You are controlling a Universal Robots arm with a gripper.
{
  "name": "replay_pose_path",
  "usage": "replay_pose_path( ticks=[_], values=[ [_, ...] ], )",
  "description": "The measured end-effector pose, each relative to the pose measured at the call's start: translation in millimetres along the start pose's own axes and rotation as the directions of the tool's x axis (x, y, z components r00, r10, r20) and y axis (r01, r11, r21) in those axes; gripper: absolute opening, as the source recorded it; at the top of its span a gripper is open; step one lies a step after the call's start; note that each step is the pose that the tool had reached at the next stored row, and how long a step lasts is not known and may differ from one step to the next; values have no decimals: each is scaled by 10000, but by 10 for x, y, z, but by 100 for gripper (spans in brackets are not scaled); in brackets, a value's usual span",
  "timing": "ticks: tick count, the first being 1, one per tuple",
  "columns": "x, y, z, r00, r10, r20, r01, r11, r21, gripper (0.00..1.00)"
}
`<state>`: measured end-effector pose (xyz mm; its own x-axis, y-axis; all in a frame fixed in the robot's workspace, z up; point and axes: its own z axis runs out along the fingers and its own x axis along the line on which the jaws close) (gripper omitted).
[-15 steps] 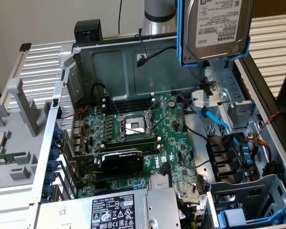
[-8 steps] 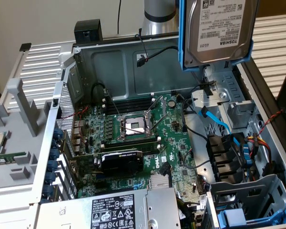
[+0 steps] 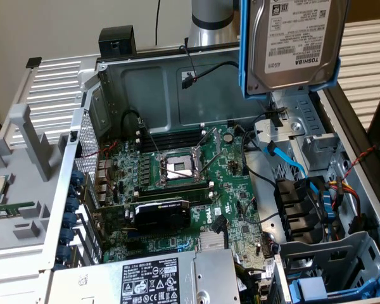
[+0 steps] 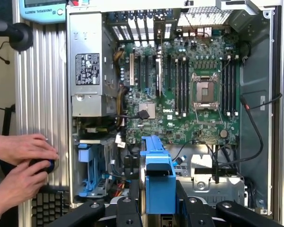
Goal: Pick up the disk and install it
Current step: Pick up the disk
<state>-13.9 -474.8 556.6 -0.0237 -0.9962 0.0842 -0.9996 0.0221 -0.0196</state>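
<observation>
The tool (image 4: 157, 196) is clamped on the disk (image 3: 294, 44), which hangs on edge in the exterior view's upper right, long axis roughly upright, well above the computer case (image 3: 304, 136)

Silver metal disk (image 3: 294, 47), white paper label (image 3: 301, 28), glossy blue plastic frame (image 3: 243, 50), matt green circuit board (image 3: 234, 196)

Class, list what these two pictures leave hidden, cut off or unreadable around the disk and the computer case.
- Exterior view: the disk is cut off by the top edge, hiding its upper end.
- Wrist view: its label is hidden; the blue frame faces the camera edge-on in the gripper.
- Exterior view: the power-supply label has print too small to read.
- Wrist view: a person's hands cover a dark object.
</observation>
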Motion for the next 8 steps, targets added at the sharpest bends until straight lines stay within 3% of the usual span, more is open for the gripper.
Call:
replay_pose_path(
  ticks=[3,8],
  values=[
    [12,-2,0,10000,33,-58,-33,10000,2,37],
    [66,-9,-17,9999,74,-80,-74,10000,0,37]
  ],
)
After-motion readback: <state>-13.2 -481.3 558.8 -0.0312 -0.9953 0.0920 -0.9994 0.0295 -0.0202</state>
